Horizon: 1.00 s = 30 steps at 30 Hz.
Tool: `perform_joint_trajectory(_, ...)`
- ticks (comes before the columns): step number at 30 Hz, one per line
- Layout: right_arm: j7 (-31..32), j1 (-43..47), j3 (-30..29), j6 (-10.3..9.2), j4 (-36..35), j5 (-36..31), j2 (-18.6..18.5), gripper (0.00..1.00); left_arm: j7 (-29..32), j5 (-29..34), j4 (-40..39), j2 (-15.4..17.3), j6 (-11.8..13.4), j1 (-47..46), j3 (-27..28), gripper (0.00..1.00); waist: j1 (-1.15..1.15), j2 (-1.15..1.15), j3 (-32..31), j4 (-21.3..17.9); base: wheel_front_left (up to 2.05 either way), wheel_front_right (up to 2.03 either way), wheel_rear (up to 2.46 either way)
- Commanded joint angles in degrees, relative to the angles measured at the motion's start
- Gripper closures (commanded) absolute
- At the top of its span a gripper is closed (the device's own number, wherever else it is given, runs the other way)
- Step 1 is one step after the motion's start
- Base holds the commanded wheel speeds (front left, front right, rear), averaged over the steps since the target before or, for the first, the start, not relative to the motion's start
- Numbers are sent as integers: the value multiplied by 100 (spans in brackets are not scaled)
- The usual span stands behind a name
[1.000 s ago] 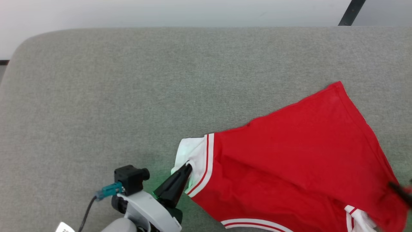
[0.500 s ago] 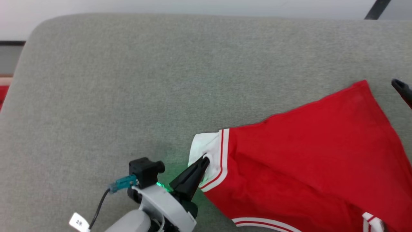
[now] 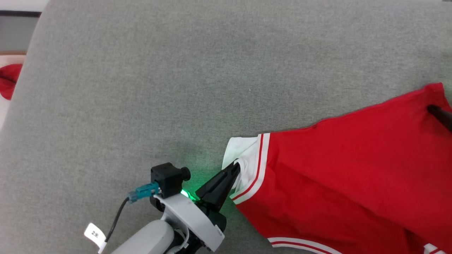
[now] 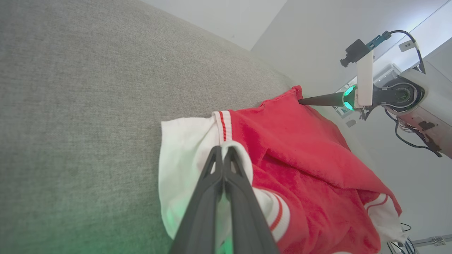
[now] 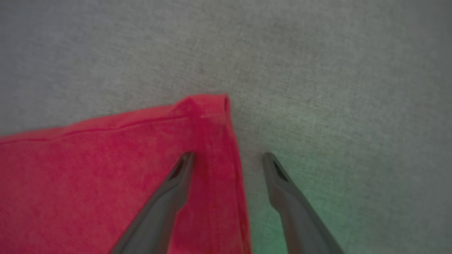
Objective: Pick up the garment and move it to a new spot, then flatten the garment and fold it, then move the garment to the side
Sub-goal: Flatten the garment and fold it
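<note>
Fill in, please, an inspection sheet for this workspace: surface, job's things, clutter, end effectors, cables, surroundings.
Surface: grey fabric pad, smooth.
Job's things: red jersey lying on the pad, partly creased; white sleeve toward the left.
Clutter: nothing seen.
End effectors: left end effector shut on the sleeve; right end effector open, straddling the jersey's corner hem, one finger over cloth, one over pad.
Cables: black cable with teal plug and white tag at the left wrist.
Surroundings: pale wall; red cloth beyond the pad's left edge.
</note>
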Motion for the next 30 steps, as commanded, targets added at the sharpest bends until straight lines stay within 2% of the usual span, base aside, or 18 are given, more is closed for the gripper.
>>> perform_joint_trajectory(1,26,2,114,-6,88,64,13,0,-29,25,11,-14,-6,-42,0,100,0,0,69,51,0,0,0)
perform_joint_trajectory(3,71,52,358,-6,198,198,37,0,-33,13,26,-8,-18,-51,-11,100,0,0,77,38,0,0,0)
perform_joint_trajectory(4,79,48,460,-5,222,289,35,25,-37,-1,21,-3,-23,-62,-7,100,0,0,73,28,0,0,0)
perform_joint_trajectory(6,8,15,591,-1,268,445,71,100,-42,-40,18,18,-31,-82,16,100,0,0,44,-5,0,0,0)
perform_joint_trajectory(12,-539,-260,811,-2,351,686,83,100,-67,-38,77,150,-41,-136,155,100,0,0,-179,-103,0,0,0)
perform_joint_trajectory(20,-1600,-755,664,-5,571,839,122,100,-52,-4,102,639,-34,-559,657,100,0,0,-469,-230,0,0,0)
perform_joint_trajectory(25,-2452,-1476,169,-6,1090,686,345,100,272,-143,209,856,-45,-1434,918,100,0,0,-409,-312,0,0,0)
perform_joint_trajectory(30,-3175,-2519,-381,-7,1892,264,698,100,482,-526,747,663,-45,-2754,1301,100,0,0,-101,-394,0,0,0)
